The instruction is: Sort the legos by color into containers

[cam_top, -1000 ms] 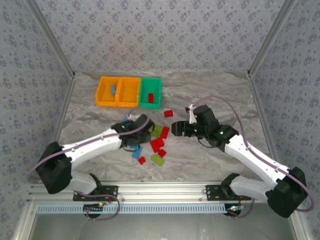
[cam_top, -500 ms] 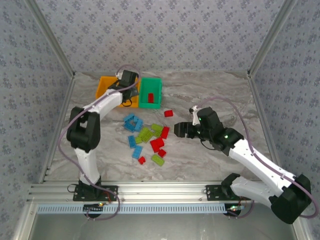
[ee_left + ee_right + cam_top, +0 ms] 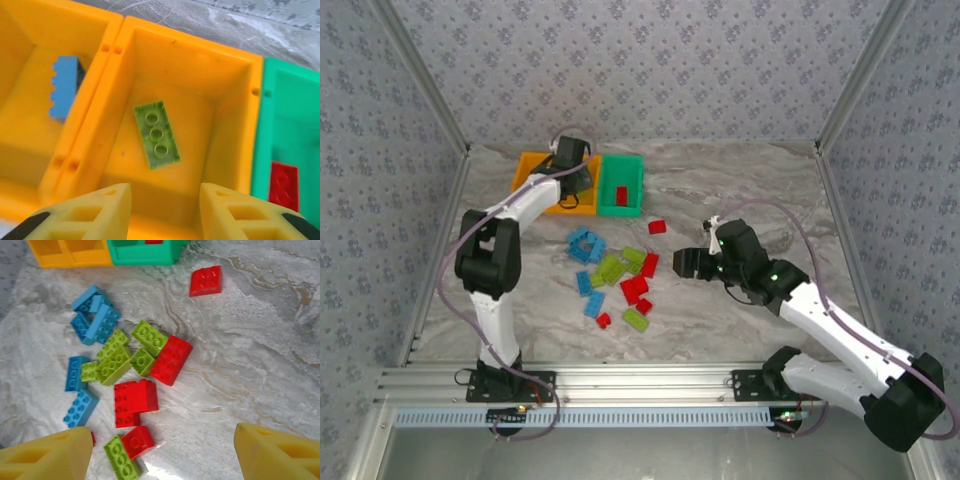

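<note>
Table: grey-white marbled top, glossy under the right wrist camera.
Room: we see walls on three sides, blue-grey with a small flower pattern (metal posts stand at the back corners). A ribbed metal rail runs along the near edge.
Containers: three joined in a row at the back left of the table, namely the left orange bin, the middle orange bin and the green bin.
Sorted legos: a blue brick sits near the left bin's right wall, a lime brick lies flat on the middle bin's floor, and a red brick is in the green bin.
Loose legos: a pile of blue, lime and red bricks lies mid-table, the blue ones toward the left. A lone red brick lies apart, between the pile and the green bin.
Left gripper: it is over the middle orange bin, its fingers parted with nothing between them and the lime brick lying below.
Right gripper: it is just right of the pile, above the table, its fingers spread wide and holding nothing.
</note>
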You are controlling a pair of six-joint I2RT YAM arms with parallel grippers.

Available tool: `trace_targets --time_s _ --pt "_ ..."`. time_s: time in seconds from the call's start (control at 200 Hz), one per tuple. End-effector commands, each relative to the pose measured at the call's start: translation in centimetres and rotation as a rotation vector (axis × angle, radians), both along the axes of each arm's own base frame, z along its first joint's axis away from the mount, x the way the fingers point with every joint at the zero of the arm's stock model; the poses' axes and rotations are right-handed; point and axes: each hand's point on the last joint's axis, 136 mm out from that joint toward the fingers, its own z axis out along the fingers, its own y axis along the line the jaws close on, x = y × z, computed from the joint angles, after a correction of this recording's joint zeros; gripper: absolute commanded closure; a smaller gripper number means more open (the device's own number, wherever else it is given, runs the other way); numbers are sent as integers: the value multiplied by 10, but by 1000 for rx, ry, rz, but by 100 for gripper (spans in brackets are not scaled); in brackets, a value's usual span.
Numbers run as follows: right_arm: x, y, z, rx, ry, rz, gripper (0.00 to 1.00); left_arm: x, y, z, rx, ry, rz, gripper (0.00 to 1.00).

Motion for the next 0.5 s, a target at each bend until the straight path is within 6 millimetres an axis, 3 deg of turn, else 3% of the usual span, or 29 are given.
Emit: trace_targets --time_s 0.0,0.135,0.265,0.365,0.495 --pt "23 -3 -8 -100 -11 -50 24 -46 -21 76 -109 -148 -91 60" --pt "53 16 -24 -153 14 -49 24 -145 -54 116 -32 -217 -309 61" --pt "89 37 -46 -180 28 -46 24 -229 -74 128 131 -215 -612 58" --pt "118 47 -67 -224 55 -55 24 -273 -67 118 201 -134 -773 54" --pt "155 57 -91 -306 68 -57 24 -300 -63 86 242 -72 -911 46"
